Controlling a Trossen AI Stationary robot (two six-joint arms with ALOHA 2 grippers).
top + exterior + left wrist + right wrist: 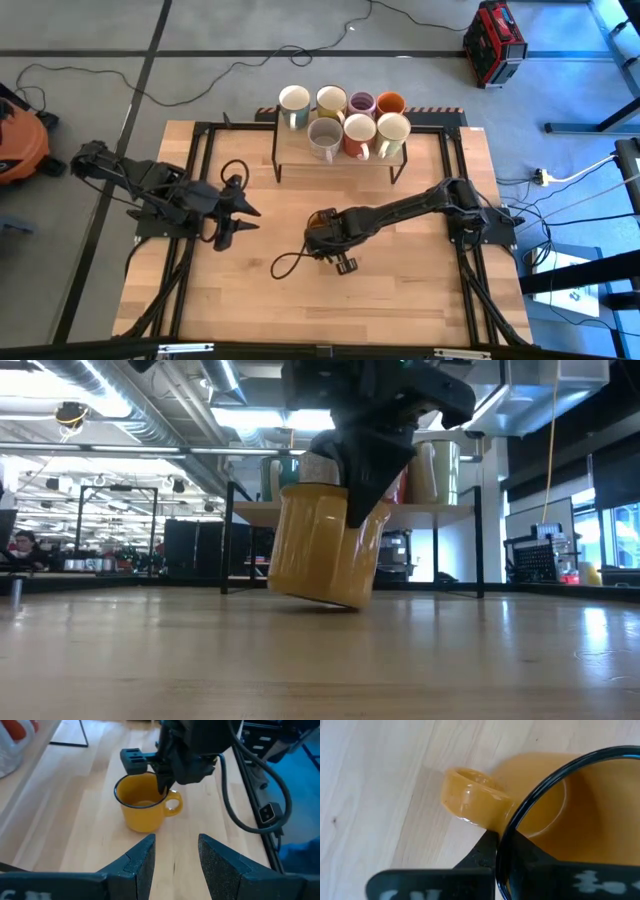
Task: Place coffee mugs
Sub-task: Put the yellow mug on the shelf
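A mustard yellow coffee mug (142,810) with a dark rim is at the middle of the wooden table, with my right gripper (365,490) shut on its rim beside the handle (470,800). From above, the right wrist (325,240) hides this mug. My left gripper (176,840) hangs open over the table's left part (252,219), pointing at the mug from a distance and touching nothing. Several other coffee mugs (345,118) stand upright in two rows on a low shelf (290,165) at the far edge. My right gripper pinches the yellow mug's rim (520,820) right next to the handle, one finger inside the mug and one finger (485,852) outside. The fingers come from above, pointing down. The mug hangs tilted (325,550); whether its lower edge (345,603) touches the table I cannot tell.
A black metal frame (200,190) runs around the tabletop. Bare wood lies near the front edge (330,310) and between the mug and the shelf. A black cable (285,265) loops above the table beside the right wrist.
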